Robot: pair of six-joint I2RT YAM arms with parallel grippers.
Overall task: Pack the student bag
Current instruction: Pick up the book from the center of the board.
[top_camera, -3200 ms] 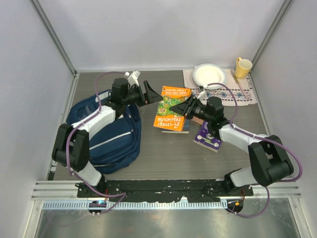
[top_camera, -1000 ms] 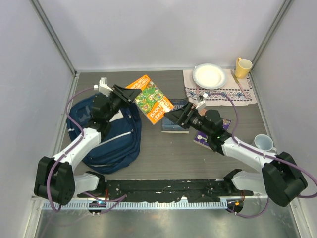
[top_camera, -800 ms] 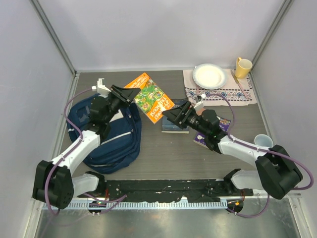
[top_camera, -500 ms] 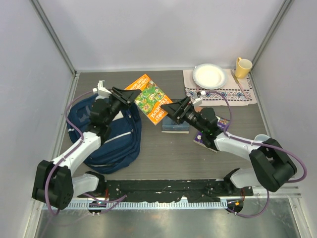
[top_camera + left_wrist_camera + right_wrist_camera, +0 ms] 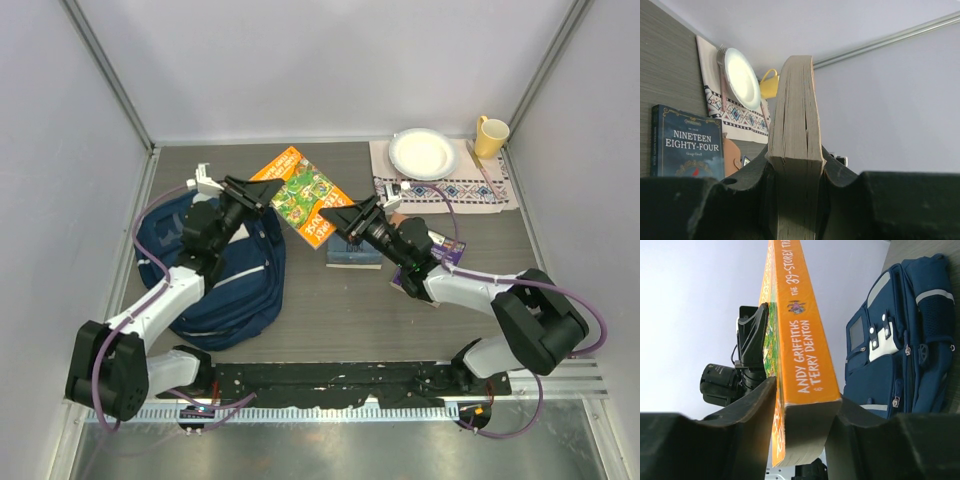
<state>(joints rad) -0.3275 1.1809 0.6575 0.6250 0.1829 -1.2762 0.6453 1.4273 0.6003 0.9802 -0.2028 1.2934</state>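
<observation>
Your right gripper [image 5: 347, 217] now pinches the 39-Storey Treehouse paperback [image 5: 305, 195]. A second ago it was short of the book, and only the left gripper [image 5: 258, 192] carried it. Both pairs of jaws are clamped on it. The left wrist view shows the left gripper [image 5: 795, 175] squeezing the page edge [image 5: 795, 100]. The right wrist view shows the right gripper [image 5: 802, 410] squeezing the orange spine end [image 5: 800, 340].

The book hangs between the two grippers, clear of the table. It is off the Nineteen Eighty-Four copy [image 5: 352, 252], which lies below your right gripper.

The student bag [image 5: 225, 285] lies below and behind your left gripper, front pockets up [image 5: 900, 355]. I cannot tell whether its main compartment is open. My reading is that this is a two-handed carry or a handover, and the book is not yet packed.
</observation>
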